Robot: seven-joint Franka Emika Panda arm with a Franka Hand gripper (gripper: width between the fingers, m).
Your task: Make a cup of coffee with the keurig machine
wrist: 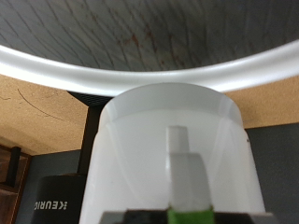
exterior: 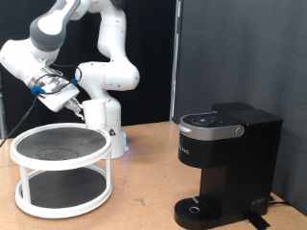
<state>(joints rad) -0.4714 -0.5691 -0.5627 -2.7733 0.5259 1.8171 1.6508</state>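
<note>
Gripper (exterior: 69,103): raised at the exterior view's upper left, above the far rim of the rack, on the white arm (exterior: 101,53). In the exterior view the fingers were closed at the cup's side. In the wrist view the cup's handle stood out from the outside of its wall, and the gripper was clamped on the handle.

Cup (wrist: 168,140): white, translucent-looking wall, filling the lower middle of the wrist view, held at the gripper. In the exterior view it could be made out clearly at the gripper.

Rack (exterior: 59,168): white, round, two-tiered, with dark shelf surfaces; stood on the table at the exterior view's lower left. Its white rim (wrist: 56,70) curved across the wrist view beyond the cup.

Keurig (exterior: 225,163): black, boxy, silvery top panel, lid down; stood on the table at the exterior view's right, well apart from the rack and the gripper. Round drip tray (exterior: 197,206) at its foot held nothing. Part of its lettered side (wrist: 56,207) showed in the wrist view beside the cup.

Table (exterior: 144,196): brown wood-look surface, bearing the rack and Keurig.
</note>
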